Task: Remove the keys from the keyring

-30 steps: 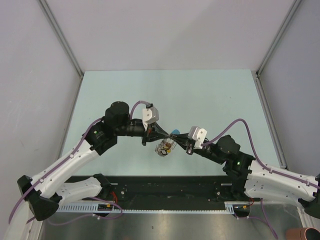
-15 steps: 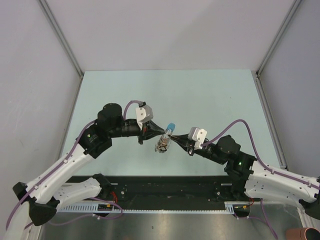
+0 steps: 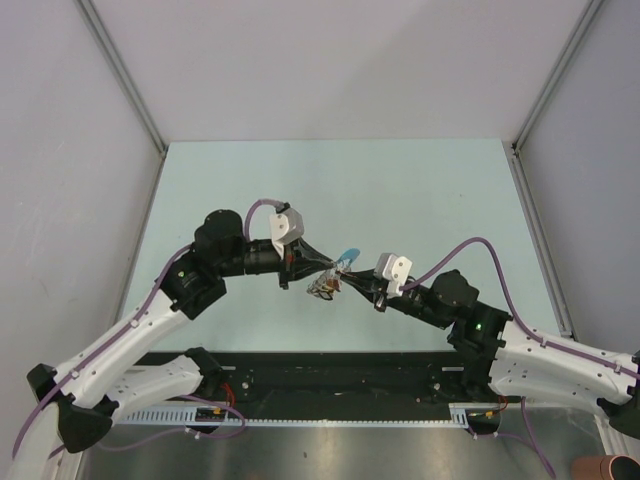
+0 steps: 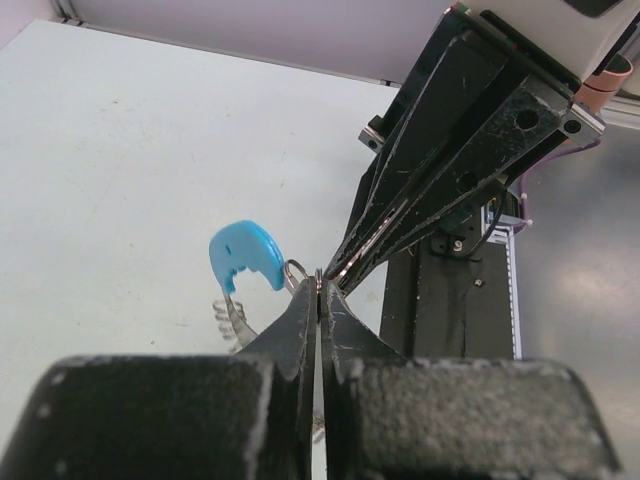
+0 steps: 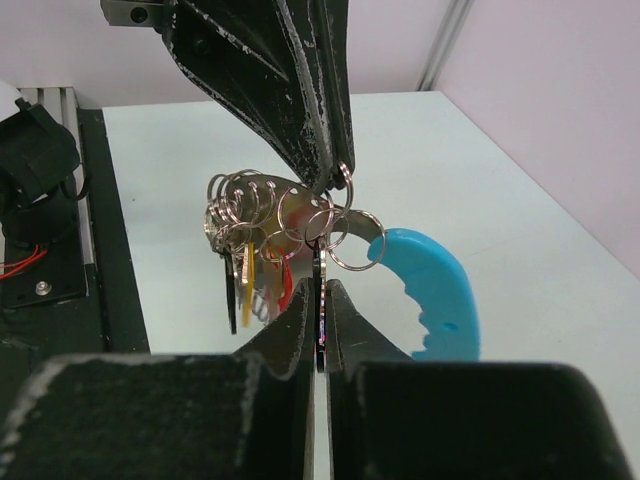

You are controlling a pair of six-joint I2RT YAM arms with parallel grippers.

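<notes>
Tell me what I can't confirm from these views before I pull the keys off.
Right wrist: keys hang edge-on; dark sliver between the right fingers, key or ring unclear.
Left wrist: keys hidden behind the left fingers; only the blue tag and ring edges show.
Top view: keyring too small and tangled; keys can't be counted.

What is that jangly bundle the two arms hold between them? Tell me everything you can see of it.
The keyring is a bunch of linked silvery metal rings with a light-blue curved piece, plastic by its look, at one end. Small keys dangle from it, one dark, one red-headed. It hangs between the arms: the left pincer and the right pincer are each shut on part of it.
</notes>
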